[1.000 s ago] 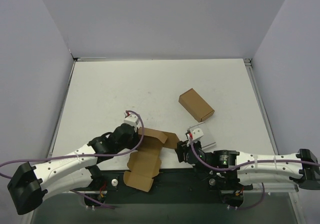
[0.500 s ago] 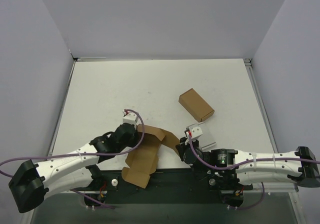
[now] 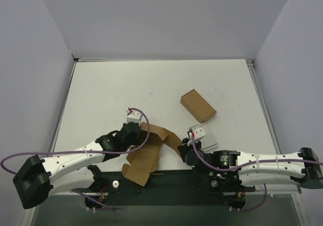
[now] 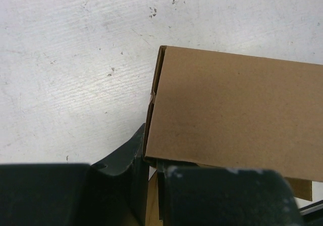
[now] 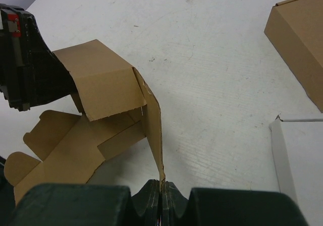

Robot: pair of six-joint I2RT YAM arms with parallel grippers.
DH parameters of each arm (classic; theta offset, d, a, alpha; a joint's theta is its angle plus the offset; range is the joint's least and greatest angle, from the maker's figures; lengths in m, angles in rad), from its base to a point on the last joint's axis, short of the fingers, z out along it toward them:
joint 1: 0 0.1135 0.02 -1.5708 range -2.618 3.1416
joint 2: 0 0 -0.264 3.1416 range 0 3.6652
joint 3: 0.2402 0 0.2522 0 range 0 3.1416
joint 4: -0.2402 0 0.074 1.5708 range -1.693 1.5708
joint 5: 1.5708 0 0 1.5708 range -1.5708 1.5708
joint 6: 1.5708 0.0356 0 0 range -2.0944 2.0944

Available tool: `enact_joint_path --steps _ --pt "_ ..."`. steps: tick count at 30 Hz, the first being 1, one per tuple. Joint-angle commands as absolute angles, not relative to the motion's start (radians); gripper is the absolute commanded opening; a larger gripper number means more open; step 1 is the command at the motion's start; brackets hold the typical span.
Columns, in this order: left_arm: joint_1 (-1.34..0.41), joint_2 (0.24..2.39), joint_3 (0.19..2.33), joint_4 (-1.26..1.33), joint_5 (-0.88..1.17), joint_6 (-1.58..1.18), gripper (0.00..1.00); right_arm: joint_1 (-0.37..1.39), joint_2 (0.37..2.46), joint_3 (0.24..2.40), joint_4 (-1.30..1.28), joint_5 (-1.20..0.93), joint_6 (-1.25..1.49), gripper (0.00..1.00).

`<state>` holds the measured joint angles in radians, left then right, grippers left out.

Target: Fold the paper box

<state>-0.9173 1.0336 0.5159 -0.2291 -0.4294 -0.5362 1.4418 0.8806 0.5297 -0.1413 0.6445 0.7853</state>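
Note:
The paper box (image 3: 146, 158) is a brown die-cut sheet with several flaps, near the table's front edge between my two arms. My left gripper (image 3: 139, 134) is shut on its left panel. In the left wrist view the panel (image 4: 232, 110) stands upright and its lower edge runs into the narrow gap between the jaws of the left gripper (image 4: 153, 171). My right gripper (image 3: 179, 145) is shut on the sheet's right flap. In the right wrist view the thin edge of the sheet (image 5: 103, 87) is pinched by the right gripper (image 5: 162, 186), and the sheet arches up between the two grippers.
A longer oblong brown carton (image 3: 198, 105) lies behind the right gripper and also shows in the right wrist view (image 5: 298, 39). A white-grey slab (image 5: 298, 158) lies just right of the right gripper. The sheet's lower flaps overhang the table's front edge (image 3: 166, 172).
The left gripper has moved a little back with its panel. The sheet has bunched upward between the grippers, and its lower flaps have slid left.

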Motion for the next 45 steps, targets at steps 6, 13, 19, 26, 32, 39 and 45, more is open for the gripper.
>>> enact_joint_path --steps 6,13,19,26,32,39,45 --pt "-0.902 1.058 0.565 -0.294 -0.649 -0.515 0.0 1.456 0.857 0.574 -0.189 0.69 0.801 0.0" --pt "-0.905 1.072 0.572 -0.307 -0.692 -0.558 0.0 1.46 0.848 0.574 -0.192 0.69 0.804 0.0" --pt "-0.905 1.077 0.575 -0.307 -0.71 -0.606 0.0 1.463 0.864 0.572 -0.19 0.687 0.811 0.0" --pt "-0.903 1.055 0.571 -0.351 -0.747 -0.669 0.0 1.47 0.851 0.558 -0.195 0.695 0.824 0.0" --pt "-0.913 1.035 0.534 -0.215 -0.615 -0.6 0.0 1.47 0.847 0.552 -0.187 0.695 0.822 0.0" --pt "-0.939 1.103 0.535 -0.178 -0.477 -0.525 0.0 1.467 0.87 0.529 -0.158 0.701 0.839 0.34" --pt "-0.989 1.117 0.535 -0.176 -0.453 -0.515 0.0 1.45 0.87 0.502 -0.158 0.716 0.848 0.73"
